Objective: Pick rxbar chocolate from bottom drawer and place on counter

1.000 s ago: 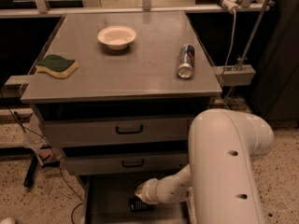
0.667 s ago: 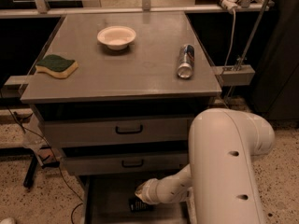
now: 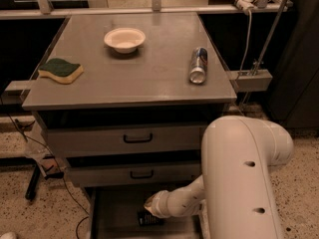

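Nothing visibly shifted from a second ago. The gripper (image 3: 151,206) sits low in the bottom drawer (image 3: 117,215), just above the rxbar chocolate (image 3: 149,218), which lies flat on the drawer floor. Open or clamped: cannot tell. Risks:
- The flat bar may skid away under a shallow pinch.
- The arm may clip the middle drawer (image 3: 134,172) when lifting toward the counter (image 3: 144,78).

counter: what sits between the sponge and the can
Camera view: only bare counter lies straight between sponge and can; the white bowl sits farther back. The gripper is down in the bottom drawer, at the rxbar chocolate.
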Controlling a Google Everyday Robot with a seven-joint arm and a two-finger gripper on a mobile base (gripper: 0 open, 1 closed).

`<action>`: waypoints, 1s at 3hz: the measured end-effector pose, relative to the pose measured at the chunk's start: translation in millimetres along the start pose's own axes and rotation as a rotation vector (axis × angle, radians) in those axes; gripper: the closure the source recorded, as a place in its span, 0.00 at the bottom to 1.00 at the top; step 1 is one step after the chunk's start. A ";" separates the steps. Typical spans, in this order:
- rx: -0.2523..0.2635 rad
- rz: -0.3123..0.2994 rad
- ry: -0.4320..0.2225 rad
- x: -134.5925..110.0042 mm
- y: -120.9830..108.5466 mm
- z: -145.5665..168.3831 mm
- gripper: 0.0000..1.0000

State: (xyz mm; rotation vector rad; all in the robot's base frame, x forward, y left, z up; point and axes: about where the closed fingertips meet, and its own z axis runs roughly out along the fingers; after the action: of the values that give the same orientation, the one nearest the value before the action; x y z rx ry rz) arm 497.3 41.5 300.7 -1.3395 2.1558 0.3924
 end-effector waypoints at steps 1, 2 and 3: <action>0.000 0.000 0.000 0.0 0.0 0.0 0.34; 0.000 0.000 0.000 0.0 0.0 0.0 0.10; 0.000 0.000 0.000 0.0 0.0 0.0 0.00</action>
State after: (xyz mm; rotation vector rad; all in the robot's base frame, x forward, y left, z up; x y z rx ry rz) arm 497.3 41.6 300.7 -1.3396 2.1558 0.3925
